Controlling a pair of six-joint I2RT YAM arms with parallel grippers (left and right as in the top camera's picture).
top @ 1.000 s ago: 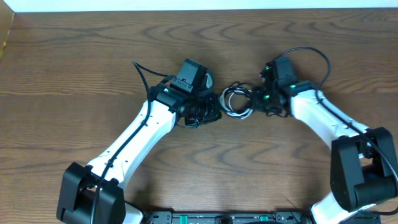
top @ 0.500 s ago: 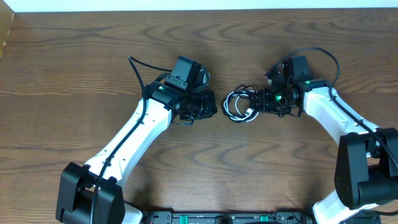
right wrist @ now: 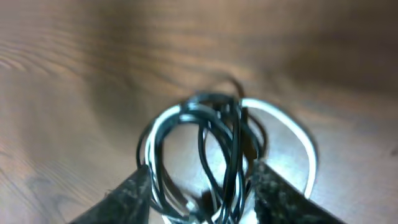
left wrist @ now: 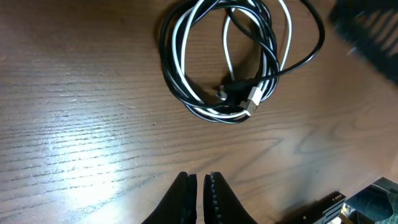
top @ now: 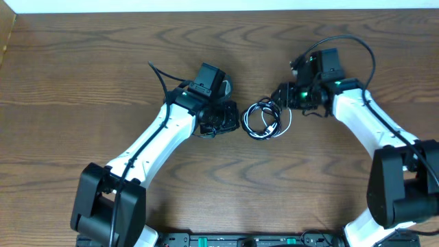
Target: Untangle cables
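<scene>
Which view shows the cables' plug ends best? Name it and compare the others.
Left wrist: the cables lie sharp but cut off at the top, plug ends clear. Overhead shows them tiny, plugs indistinct; right wrist shows blurred loops only.

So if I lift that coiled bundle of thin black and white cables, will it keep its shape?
Probably floppy: the coiled black-and-white cable bundle is thin loose loops, likely to sag. It seems light, so a push may slide it across the smooth wooden table. Its plug ends could snag.

The left arm (top: 154,147) and the right arm (top: 363,123) are reaching inward toward each other, the left gripper (left wrist: 200,184) holding its fingers almost together, the right gripper (right wrist: 202,183) holding its fingers about half open.
</scene>
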